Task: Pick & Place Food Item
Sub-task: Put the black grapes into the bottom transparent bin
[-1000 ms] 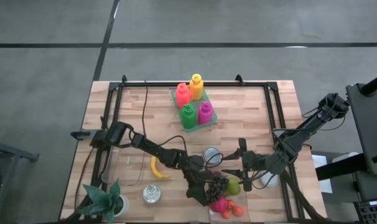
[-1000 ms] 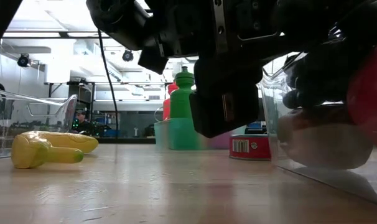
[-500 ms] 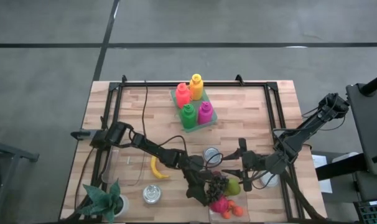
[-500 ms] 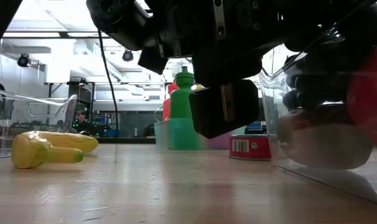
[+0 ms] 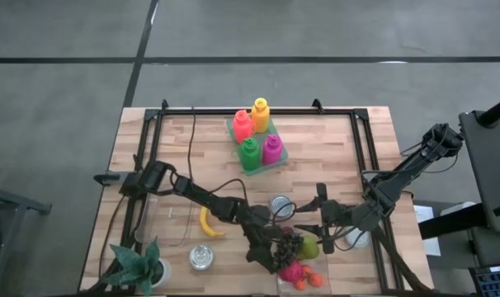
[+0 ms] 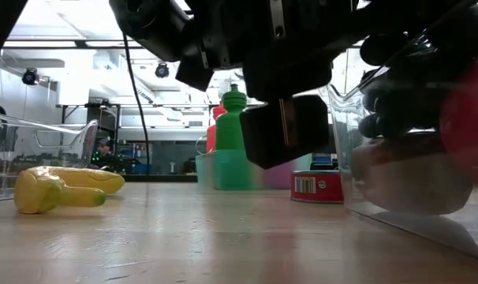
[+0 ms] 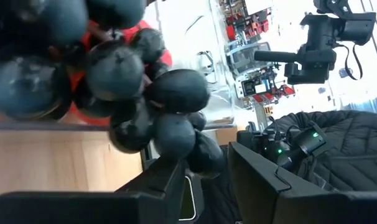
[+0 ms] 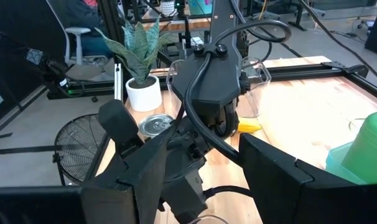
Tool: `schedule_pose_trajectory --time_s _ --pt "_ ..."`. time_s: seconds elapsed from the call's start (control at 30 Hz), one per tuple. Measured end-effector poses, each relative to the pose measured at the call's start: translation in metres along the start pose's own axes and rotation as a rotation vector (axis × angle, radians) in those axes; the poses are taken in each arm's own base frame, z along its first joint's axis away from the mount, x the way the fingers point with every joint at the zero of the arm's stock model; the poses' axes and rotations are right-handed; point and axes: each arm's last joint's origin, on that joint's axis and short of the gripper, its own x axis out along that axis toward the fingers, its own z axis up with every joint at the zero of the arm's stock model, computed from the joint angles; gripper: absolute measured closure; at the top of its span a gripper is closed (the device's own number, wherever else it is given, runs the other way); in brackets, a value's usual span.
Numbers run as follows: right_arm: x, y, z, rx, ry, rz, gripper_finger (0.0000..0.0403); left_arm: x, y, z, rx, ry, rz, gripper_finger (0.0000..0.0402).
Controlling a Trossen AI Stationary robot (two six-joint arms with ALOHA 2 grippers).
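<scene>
A bunch of dark grapes (image 5: 290,244) lies in a clear box (image 5: 280,285) at the table's near edge. It rests on a pink-red fruit (image 5: 291,271), beside a green fruit (image 5: 309,247) and small orange pieces (image 5: 313,280). My left gripper (image 5: 276,252) reaches into the box from the left and is shut on the grapes (image 7: 170,124). My right gripper (image 5: 324,238) hangs open above the table just right of the box, with nothing between its fingers (image 8: 151,168). My left gripper (image 7: 207,168) has the end grapes of the bunch (image 7: 204,157) between its two fingers. The fingers come nearly level from the table's left, slanting a little down. The rest of the bunch lies in the box on the red fruit (image 7: 98,115).
A yellow banana (image 5: 207,223) lies left of the box. A tin (image 5: 280,205) stands behind the box. Farther back, coloured bottles stand in a green tray (image 5: 258,139). A potted plant (image 5: 143,266) and a second tin (image 5: 201,258) stand at the near left. A clear cup (image 5: 356,239) stands by the right arm.
My left gripper has closed on the grapes in the box and then stopped. The arm itself has stayed nearly in place, and the grapes have shifted up a little.
</scene>
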Motion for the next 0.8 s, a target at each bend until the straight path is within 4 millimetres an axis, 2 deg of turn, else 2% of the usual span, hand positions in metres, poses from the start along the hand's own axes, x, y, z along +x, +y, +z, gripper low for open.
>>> schedule_pose_trajectory --time_s 0.23,0.47,0.8 --pt "0.000 0.000 0.000 0.001 -0.001 0.000 0.0203 -0.006 -0.014 0.005 0.095 -0.037 -0.005 0.0277" --pt "0.000 0.000 0.000 0.000 0.000 0.001 0.0203 -0.008 -0.020 0.014 0.089 -0.034 0.016 0.0277" --pt "0.000 0.000 0.000 -0.001 0.001 0.001 0.0203 -0.006 -0.046 0.038 0.275 -0.010 0.133 0.0277"
